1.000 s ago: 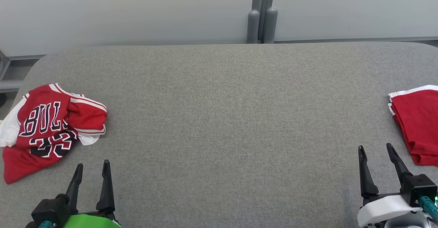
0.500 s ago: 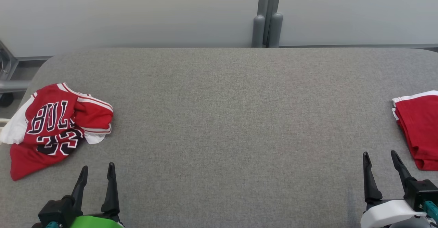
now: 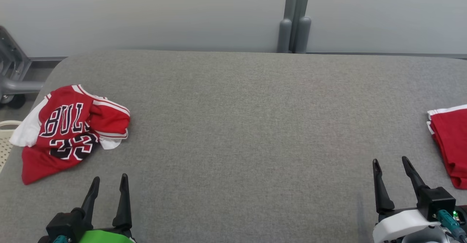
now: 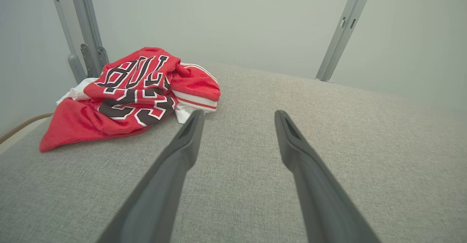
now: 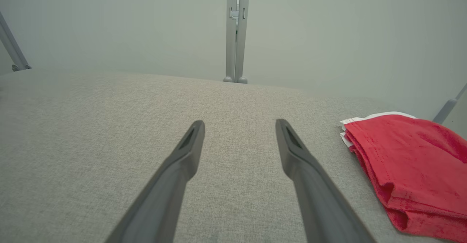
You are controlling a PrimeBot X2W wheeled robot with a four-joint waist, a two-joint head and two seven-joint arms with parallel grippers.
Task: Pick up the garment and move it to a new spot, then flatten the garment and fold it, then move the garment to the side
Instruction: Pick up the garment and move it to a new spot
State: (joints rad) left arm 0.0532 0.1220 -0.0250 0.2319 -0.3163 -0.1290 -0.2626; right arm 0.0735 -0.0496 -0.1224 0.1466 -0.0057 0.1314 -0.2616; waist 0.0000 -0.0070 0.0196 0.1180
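Note:
A crumpled red and white garment (image 3: 71, 130) with black lettering and numbers lies bunched near the left edge of the grey table (image 3: 240, 126). In the left wrist view the garment (image 4: 135, 93) sits ahead and to the left of the fingers. My left gripper (image 3: 109, 181) hovers open near the front edge, just right of and nearer than the garment, holding nothing; its own camera shows the same gap (image 4: 237, 115). My right gripper (image 3: 389, 161) stands open and empty at the front right, seen likewise in its wrist view (image 5: 239, 124).
A folded red cloth (image 3: 450, 144) with white trim lies at the table's right edge, close to the right gripper (image 5: 408, 159). A grey post (image 3: 295, 20) rises behind the table against a pale wall. A metal frame (image 3: 12, 71) and a pale basket rim (image 3: 5, 141) stand off the left edge.
The head camera has turned left, shifting the whole picture rightward. Both grippers stay open and keep roughly their places at the bottom of the view. The garment lies unchanged.

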